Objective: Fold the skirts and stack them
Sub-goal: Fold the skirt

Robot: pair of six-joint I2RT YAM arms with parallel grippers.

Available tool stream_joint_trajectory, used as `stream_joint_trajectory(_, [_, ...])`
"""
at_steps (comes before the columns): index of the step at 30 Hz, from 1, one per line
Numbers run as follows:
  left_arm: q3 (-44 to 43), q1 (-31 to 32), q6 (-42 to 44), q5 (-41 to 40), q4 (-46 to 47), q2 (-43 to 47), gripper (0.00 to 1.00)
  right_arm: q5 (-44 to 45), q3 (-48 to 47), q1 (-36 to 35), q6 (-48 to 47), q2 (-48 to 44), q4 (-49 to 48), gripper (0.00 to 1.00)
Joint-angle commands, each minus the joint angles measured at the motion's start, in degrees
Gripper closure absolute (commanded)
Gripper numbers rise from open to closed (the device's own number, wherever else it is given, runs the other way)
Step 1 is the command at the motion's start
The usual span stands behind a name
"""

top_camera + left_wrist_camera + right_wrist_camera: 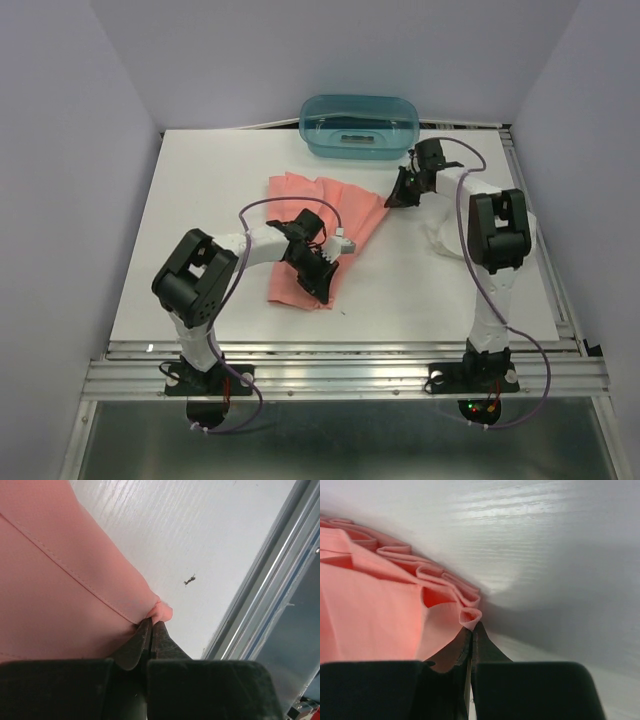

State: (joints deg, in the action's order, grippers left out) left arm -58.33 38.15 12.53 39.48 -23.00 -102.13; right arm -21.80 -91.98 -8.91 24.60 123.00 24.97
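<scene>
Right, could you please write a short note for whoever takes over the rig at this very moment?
Left claw: shut on the near corner of the pink skirt.
Right claw: shut on that skirt's gathered edge, at its far right corner.
The pink skirt lies spread mid-table. The white skirt lies by the right arm, partly hidden behind it. The blue tub sits at the far edge.
Done: two corners of the pink skirt are gripped, ready for a fold.
Left: fold the pink skirt, fold the white one, then stack them.
</scene>
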Motion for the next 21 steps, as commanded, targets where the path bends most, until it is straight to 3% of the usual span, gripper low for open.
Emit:
stream_joint_trajectory(1, [1.11, 0.26, 6.18, -6.44, -8.10, 3.41, 0.85, 0.89, -4.07, 0.38, -2.45, 4.34, -3.80, 0.99])
stream_joint_trajectory(2, [0.93, 0.34, 6.88, -6.09, -8.37, 4.90, 0.68, 0.45, -5.12, 0.38, -2.89, 4.96, -3.18, 0.99])
stream_joint_trajectory(4, [0.06, 0.87, 8.20, -6.44, -8.46, 10.68, 0.48, -0.87, -7.32, 0.38, -4.20, 5.50, -0.91, 0.97])
stream_joint_trajectory(5, [-0.56, 1.13, 8.82, -6.61, -8.55, 12.72, 0.26, -1.48, -7.59, 0.38, -4.91, 5.24, -0.54, 0.93])
stream_joint_trajectory(6, [-1.43, 1.31, 9.34, -6.61, -8.81, 14.74, 0.20, -2.97, -8.03, 0.38, -5.52, 4.71, 0.25, 0.89])
stream_joint_trajectory(7, [-2.31, 1.40, 9.61, -6.44, -9.33, 16.59, 0.16, -3.50, -8.64, 0.38, -7.27, 3.49, 2.08, 0.72])
stream_joint_trajectory(8, [-4.84, 1.49, 9.87, -6.44, -9.60, 19.92, 0.13, -4.03, -9.78, 0.38, -8.16, 2.60, 2.71, 0.61])
stream_joint_trajectory(9, [-7.30, 1.31, 9.53, -6.87, -9.78, 22.91, 0.12, -3.95, -10.31, 0.38, -10.08, 0.59, 3.67, 0.43])
stream_joint_trajectory(12, [-9.26, -1.23, 6.37, -9.95, -7.86, 27.40, 0.04, -5.43, -12.86, 0.38, -13.25, -2.14, 4.73, 0.21])
stream_joint_trajectory(17, [-9.44, -9.05, 5.22, -12.05, -5.30, 28.65, 0.01, -15.16, -20.33, 0.38, -15.72, -3.12, 9.03, 0.16])
stream_joint_trajectory(21, [-7.86, -14.15, 7.32, -12.15, -3.45, 23.65, 0.03, -19.75, -16.48, -4.35, -16.33, -5.31, 8.78, 0.18])
